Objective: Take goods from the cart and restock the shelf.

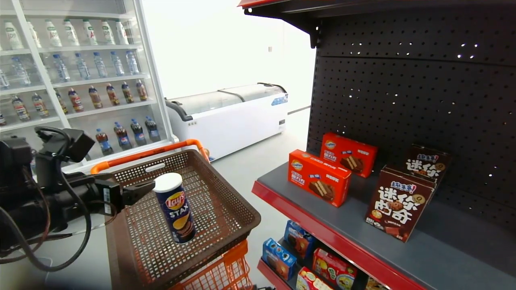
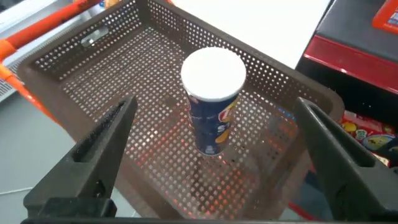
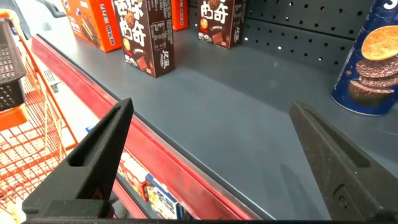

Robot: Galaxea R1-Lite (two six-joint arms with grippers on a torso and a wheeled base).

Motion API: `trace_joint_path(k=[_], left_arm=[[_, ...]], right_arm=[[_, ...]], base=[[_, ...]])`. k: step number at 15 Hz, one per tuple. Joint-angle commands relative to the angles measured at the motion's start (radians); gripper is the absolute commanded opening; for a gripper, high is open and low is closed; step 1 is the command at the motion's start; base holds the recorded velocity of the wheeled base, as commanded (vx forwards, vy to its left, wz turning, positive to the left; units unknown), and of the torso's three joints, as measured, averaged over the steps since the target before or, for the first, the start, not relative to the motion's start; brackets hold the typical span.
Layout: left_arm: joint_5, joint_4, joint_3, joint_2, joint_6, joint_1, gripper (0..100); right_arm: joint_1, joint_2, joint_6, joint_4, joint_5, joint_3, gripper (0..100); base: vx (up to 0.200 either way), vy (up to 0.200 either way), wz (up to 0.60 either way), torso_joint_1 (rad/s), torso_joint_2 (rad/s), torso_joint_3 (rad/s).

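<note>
The left hand (image 2: 216, 109) hangs wide open and empty over the cart's brown basket (image 1: 242, 207), just beside the blue chip can (image 1: 175, 209) that stands upright inside it. The right hand (image 3: 211, 112) is spread open too, holding nothing, above the grey shelf (image 3: 249, 134) near the chocolate boxes (image 3: 143, 37).

Right gripper (image 3: 211, 106): hanging over bare grey shelf (image 3: 236, 130), fingers spread wide, gripping nothing.
Brown boxes (image 3: 146, 37): standing upright, one near the red front edge, another back by the pegboard (image 3: 298, 25).
Orange boxes (image 3: 93, 22): standing beyond the brown ones.
Blue canister (image 3: 367, 68): standing near the pegboard.
Orange cart (image 3: 31, 143): sitting just off the front edge.
</note>
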Motion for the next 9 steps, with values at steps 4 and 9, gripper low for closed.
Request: trace_joint_path(k=[4, 9], left_arm=[[-0.063, -0.188, 0.031, 0.276, -0.003, 0.008, 100], [-0.064, -0.429, 0.031, 0.471, -0.001, 0.0, 100]], right_arm=[[0.0, 0.001, 0.0, 0.0, 0.0, 0.0, 100], [0.0, 0.001, 0.0, 0.0, 0.0, 0.0, 100]], base=[[0.0, 0.0, 0.0, 0.0, 0.0, 0.0], [0.0, 0.0, 0.0, 0.0, 0.0, 0.0]])
